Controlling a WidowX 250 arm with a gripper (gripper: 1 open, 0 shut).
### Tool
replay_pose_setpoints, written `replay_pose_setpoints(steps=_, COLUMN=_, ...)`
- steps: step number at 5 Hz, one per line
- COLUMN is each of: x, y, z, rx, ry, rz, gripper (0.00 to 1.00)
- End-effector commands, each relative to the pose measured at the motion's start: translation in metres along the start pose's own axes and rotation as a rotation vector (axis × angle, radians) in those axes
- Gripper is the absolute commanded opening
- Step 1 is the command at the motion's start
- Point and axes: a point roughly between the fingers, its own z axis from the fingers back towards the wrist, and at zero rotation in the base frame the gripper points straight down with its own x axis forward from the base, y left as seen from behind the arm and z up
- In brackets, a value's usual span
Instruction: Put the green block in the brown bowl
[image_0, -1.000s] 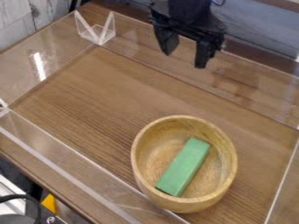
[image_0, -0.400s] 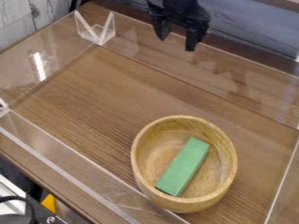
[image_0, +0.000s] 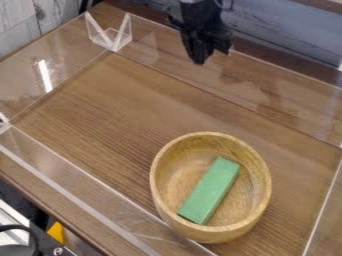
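Wood-grain tabletop (image_0: 120, 120) fills the view, fenced by low clear plastic walls (image_0: 54, 165) that catch some glare along the left and front edges. Toward the lower right sits the brown bowl (image_0: 163, 185), round, thick-rimmed and light in colour, resting on the wood. Lying flat inside it, slanted from lower left to upper right, is the green block (image_0: 211, 189), touching the bowl's inner floor. Well apart from the bowl, at the top of the view, the black gripper (image_0: 201, 55) hangs pointing downward, its fingers clenched together on nothing, as far as the dark shape shows.
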Motion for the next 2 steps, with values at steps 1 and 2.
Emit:
replay_pose_setpoints(steps=1, x=0.0057, y=0.0013, z=0.0021, rx=0.022, ry=-0.018, rz=0.013, gripper=0.0)
replay_pose_setpoints(steps=2, x=0.0061, y=0.0048, z=-0.0046, rx=0.031, ry=-0.001, rz=0.039, gripper=0.0)
